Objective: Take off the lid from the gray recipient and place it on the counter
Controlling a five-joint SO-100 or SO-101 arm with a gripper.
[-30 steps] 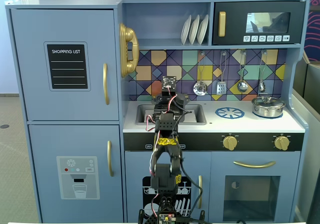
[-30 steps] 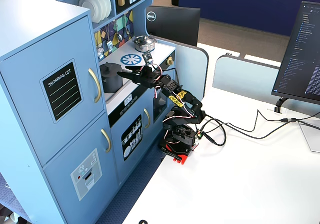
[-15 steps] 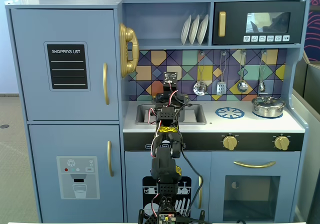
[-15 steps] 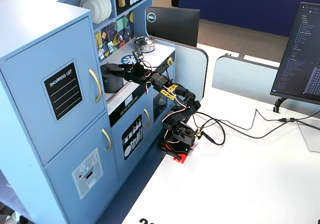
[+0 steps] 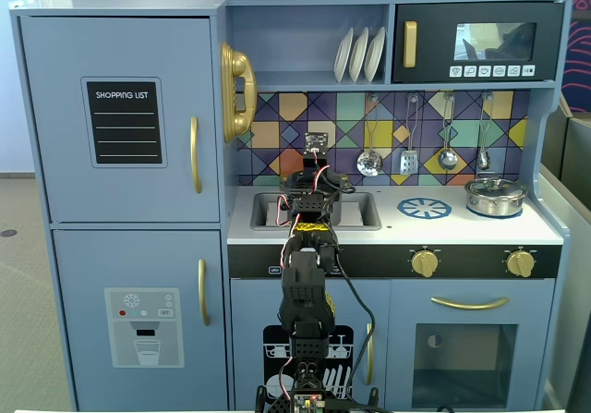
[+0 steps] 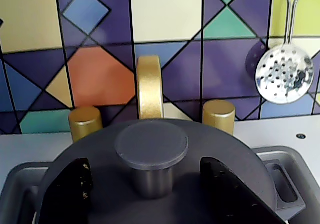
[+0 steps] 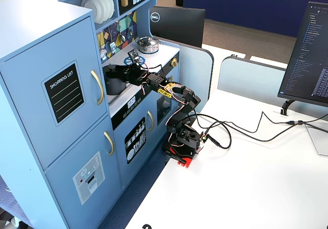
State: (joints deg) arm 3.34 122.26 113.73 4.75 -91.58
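Matt dark gray lid (image 6: 150, 184), glossy tiled backsplash (image 6: 100, 73), gold metallic faucet (image 6: 150, 86), shiny perforated metal skimmer (image 6: 284, 76)

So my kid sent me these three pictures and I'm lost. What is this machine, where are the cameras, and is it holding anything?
It's a small black robot arm reaching into a blue toy kitchen. One fixed camera faces the kitchen head-on, another stands off to the side, and the third rides on the arm's wrist. That one looks down on a dark gray lid on a pot sitting in the sink. The claw is open, its fingers on either side of the lid's knob, holding nothing. A shiny silver pot sits on the white counter.
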